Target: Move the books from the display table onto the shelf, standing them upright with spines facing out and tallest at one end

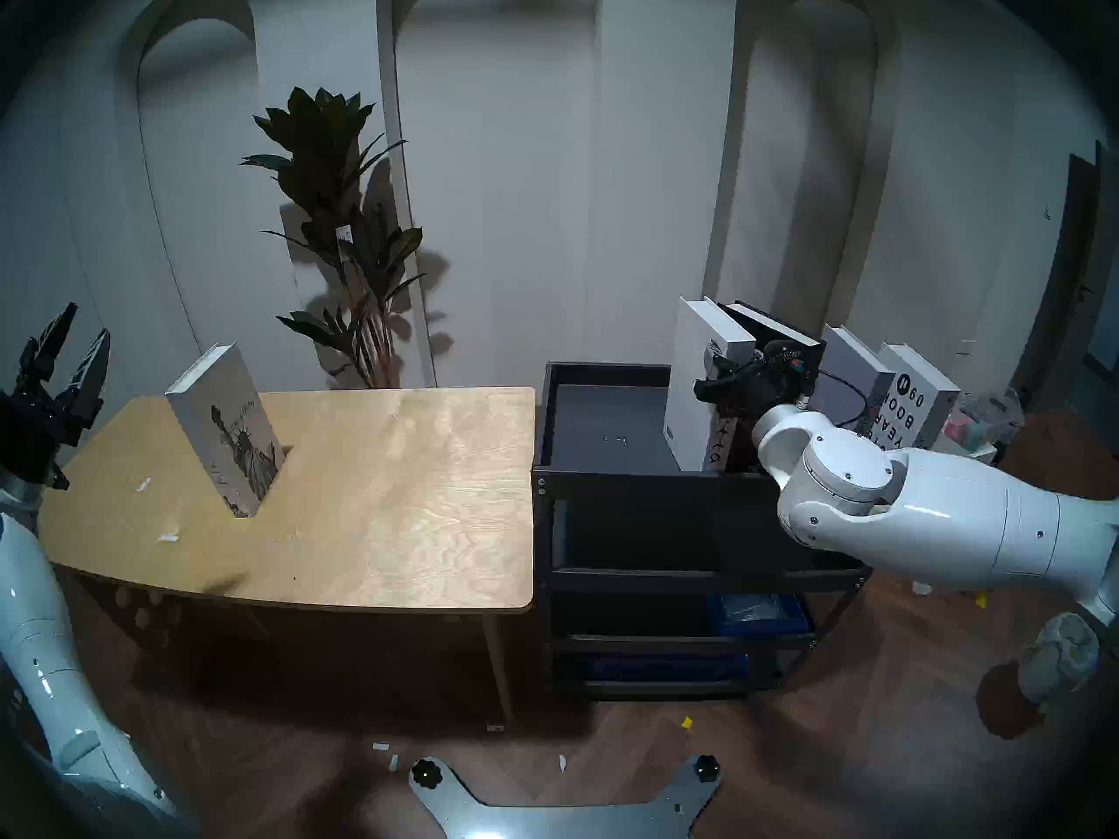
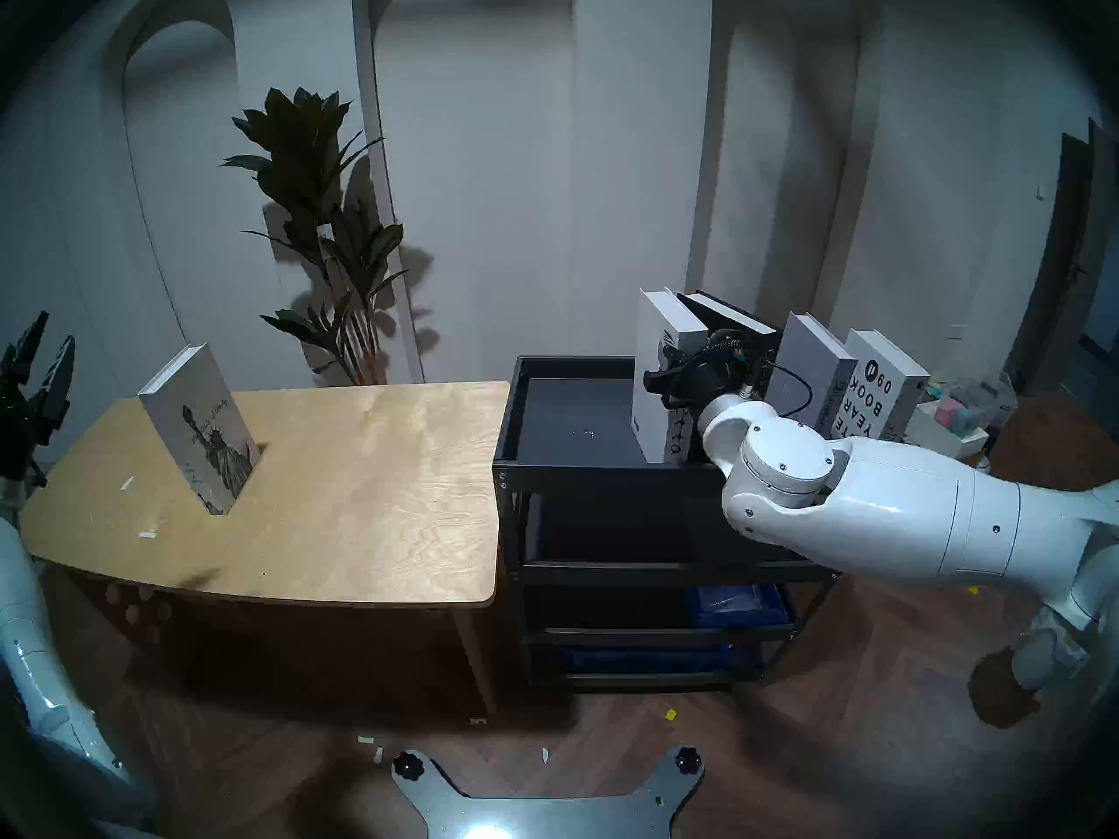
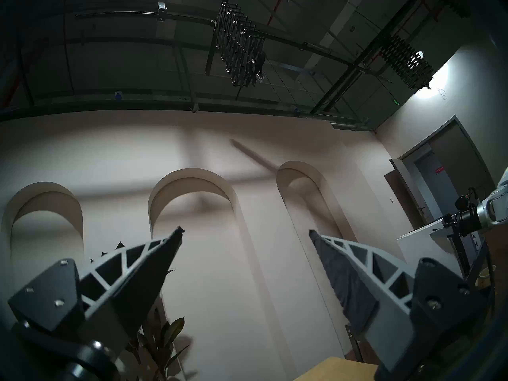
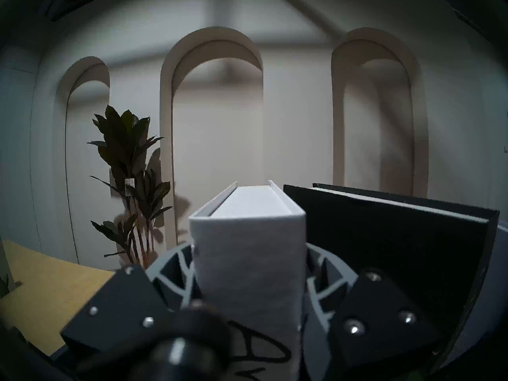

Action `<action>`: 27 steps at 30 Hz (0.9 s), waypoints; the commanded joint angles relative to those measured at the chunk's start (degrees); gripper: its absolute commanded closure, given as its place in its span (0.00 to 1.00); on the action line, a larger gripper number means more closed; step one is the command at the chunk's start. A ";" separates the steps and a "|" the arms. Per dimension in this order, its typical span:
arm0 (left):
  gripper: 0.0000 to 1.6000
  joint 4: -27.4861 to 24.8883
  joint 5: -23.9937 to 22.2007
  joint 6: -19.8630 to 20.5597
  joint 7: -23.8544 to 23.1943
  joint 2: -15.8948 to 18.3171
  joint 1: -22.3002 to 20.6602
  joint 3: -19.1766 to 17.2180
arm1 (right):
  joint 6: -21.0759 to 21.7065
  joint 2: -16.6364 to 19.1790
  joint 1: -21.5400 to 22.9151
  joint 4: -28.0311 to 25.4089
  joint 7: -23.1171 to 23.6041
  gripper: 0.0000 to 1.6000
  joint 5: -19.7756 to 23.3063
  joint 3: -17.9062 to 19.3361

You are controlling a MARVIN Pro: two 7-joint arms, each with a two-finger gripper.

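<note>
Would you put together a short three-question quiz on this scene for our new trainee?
1. How many books stand on the black cart?
2. True or false: the left gripper holds a book.
3. Which book do the fingers of the right gripper straddle?
A. the black one
B. the white one
C. the Statue of Liberty one

Key:
1. Four.
2. False: it is open and empty.
3. B, the white book.
</note>
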 commanded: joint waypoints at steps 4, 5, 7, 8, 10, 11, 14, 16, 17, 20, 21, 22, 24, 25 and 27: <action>0.00 -0.69 0.06 0.07 -0.04 0.71 -0.38 0.13 | -0.51 -0.03 0.91 -0.12 -0.02 0.33 0.04 0.92; 0.00 -0.69 0.06 0.07 -0.04 0.71 -0.38 0.13 | -0.50 -0.04 0.92 -0.07 0.05 0.21 0.08 0.92; 0.00 -0.69 0.06 0.07 -0.04 0.71 -0.38 0.13 | -0.52 -0.07 0.93 -0.01 0.09 0.10 0.16 0.94; 0.00 -0.69 0.06 0.07 -0.04 0.71 -0.38 0.13 | -0.53 -0.07 0.94 0.00 0.09 0.07 0.20 0.94; 0.00 -0.69 0.06 0.07 -0.04 0.71 -0.38 0.13 | -0.51 -0.07 0.99 -0.02 0.10 0.00 0.26 0.97; 0.00 -0.69 0.06 0.07 -0.04 0.71 -0.38 0.13 | -0.49 -0.08 1.00 -0.02 0.16 0.00 0.31 0.98; 0.00 -0.69 0.06 0.07 -0.04 0.71 -0.38 0.13 | -0.45 -0.21 1.06 0.05 0.22 0.00 0.35 0.99; 0.00 -0.69 0.06 0.07 -0.04 0.71 -0.38 0.13 | -0.34 -0.38 1.13 0.05 0.20 0.07 0.35 1.00; 0.00 -0.68 0.06 0.07 -0.04 0.71 -0.38 0.13 | -0.31 -0.45 1.17 0.01 0.18 0.07 0.33 1.01; 0.00 -0.68 0.06 0.07 -0.04 0.71 -0.38 0.13 | -0.29 -0.58 1.26 -0.11 0.04 0.15 0.23 1.04; 0.00 -0.68 0.06 0.07 -0.04 0.71 -0.38 0.13 | -0.22 -0.54 1.34 -0.24 -0.02 0.21 0.26 1.09; 0.00 -0.68 0.06 0.07 -0.04 0.71 -0.38 0.13 | -0.25 -0.32 1.47 -0.56 -0.11 0.19 0.23 1.22; 0.00 -0.68 0.06 0.07 -0.04 0.71 -0.38 0.13 | -0.21 -0.14 1.59 -0.79 -0.23 0.15 0.22 1.32; 0.00 -0.68 0.06 0.06 -0.05 0.71 -0.38 0.13 | -0.38 0.02 1.68 -1.00 -0.62 0.14 0.28 1.52; 0.00 -0.67 0.05 0.06 -0.05 0.71 -0.38 0.13 | -0.96 0.53 1.83 -1.61 -1.33 0.00 0.08 1.90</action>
